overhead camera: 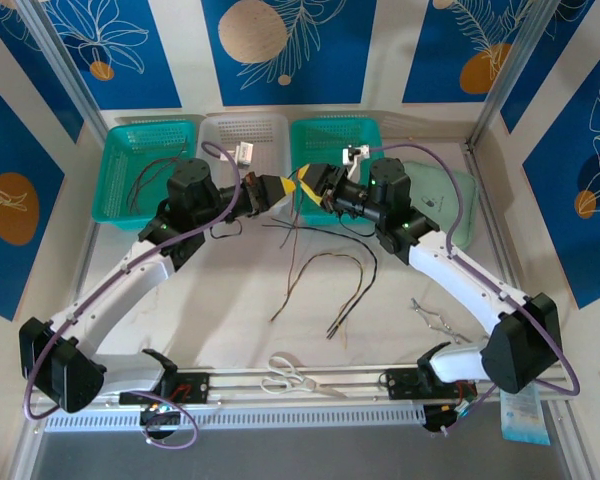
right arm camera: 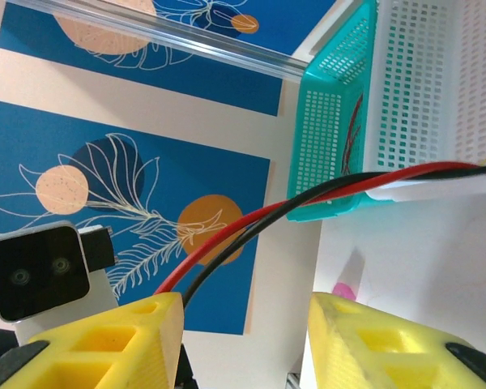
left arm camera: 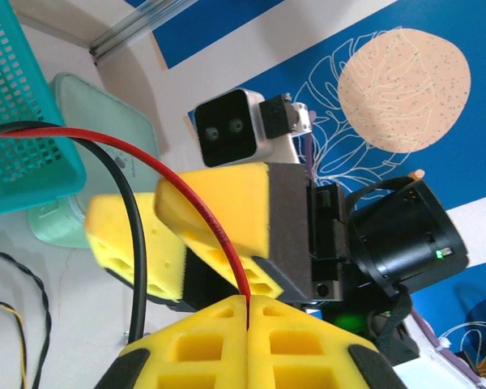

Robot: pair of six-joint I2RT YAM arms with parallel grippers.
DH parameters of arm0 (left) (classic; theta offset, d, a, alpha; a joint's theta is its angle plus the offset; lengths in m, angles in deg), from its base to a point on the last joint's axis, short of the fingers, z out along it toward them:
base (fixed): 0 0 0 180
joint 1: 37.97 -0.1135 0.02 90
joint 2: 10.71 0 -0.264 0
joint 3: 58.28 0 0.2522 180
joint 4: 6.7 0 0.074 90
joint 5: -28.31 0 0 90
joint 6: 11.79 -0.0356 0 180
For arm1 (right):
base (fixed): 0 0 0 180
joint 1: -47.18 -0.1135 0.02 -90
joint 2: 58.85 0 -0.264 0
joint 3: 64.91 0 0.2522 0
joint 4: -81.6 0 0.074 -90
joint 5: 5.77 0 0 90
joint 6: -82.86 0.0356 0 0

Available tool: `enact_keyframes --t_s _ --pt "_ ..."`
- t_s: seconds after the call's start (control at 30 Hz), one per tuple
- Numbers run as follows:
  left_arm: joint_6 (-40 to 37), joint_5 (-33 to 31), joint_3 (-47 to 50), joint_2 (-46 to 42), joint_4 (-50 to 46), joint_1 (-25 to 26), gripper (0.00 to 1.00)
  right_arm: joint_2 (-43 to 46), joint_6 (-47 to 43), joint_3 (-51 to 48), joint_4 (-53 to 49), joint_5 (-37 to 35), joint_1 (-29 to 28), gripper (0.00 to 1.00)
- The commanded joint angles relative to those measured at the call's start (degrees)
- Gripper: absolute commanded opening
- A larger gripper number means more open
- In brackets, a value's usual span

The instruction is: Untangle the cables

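In the top external view my two grippers meet above the table's back middle, the left gripper (overhead camera: 283, 187) against the right gripper (overhead camera: 310, 180). The left gripper (left arm camera: 249, 298) is shut on a red cable (left arm camera: 186, 190), which arcs away to the left. A black cable (left arm camera: 131, 219) runs beside it, across the right gripper's spread yellow fingers (left arm camera: 219, 215). The right gripper (right arm camera: 243, 340) is open; the red cable (right arm camera: 251, 217) and the black cable (right arm camera: 263, 230) pass over its left finger (right arm camera: 105, 340), unclamped. More thin cables (overhead camera: 325, 262) lie loose on the table below the grippers.
A teal basket (overhead camera: 115, 150) at the back left holds several dark wires (overhead camera: 145, 180). Beside it stand a white basket (overhead camera: 270, 130) and another teal basket (overhead camera: 330, 128). A pale green lid (overhead camera: 460, 200) lies at the right. Scissors (overhead camera: 290, 375) and a metal clip (overhead camera: 435, 318) lie near the front.
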Motion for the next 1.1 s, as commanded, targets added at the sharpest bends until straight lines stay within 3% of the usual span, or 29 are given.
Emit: enact_keyframes --t_s 0.0,0.33,0.53,0.67,0.87,1.07 --pt "1.07 1.95 -2.47 0.44 2.36 0.63 0.00 -1.49 2.77 -0.84 6.33 0.63 0.35 0.45" --pt "2.77 1.80 -4.41 1.06 3.01 0.69 0.00 -3.71 4.14 0.13 7.64 2.80 -0.03 0.45" --pt "5.08 -1.27 -10.37 3.23 -2.78 0.38 0.00 3.84 -7.65 -3.31 -1.50 1.07 1.19 0.45" --pt "6.34 -3.55 -12.44 3.62 -4.07 0.35 0.00 11.59 -23.57 -4.96 -9.03 0.55 4.15 0.45" --pt "9.45 -2.78 -14.33 4.68 -4.25 0.32 0.00 17.71 -58.19 -1.63 -20.03 -0.26 5.32 0.44" --pt "13.70 -1.89 -13.22 4.34 -0.49 0.29 0.00 21.14 -93.07 -8.08 -9.31 4.08 4.01 0.45"
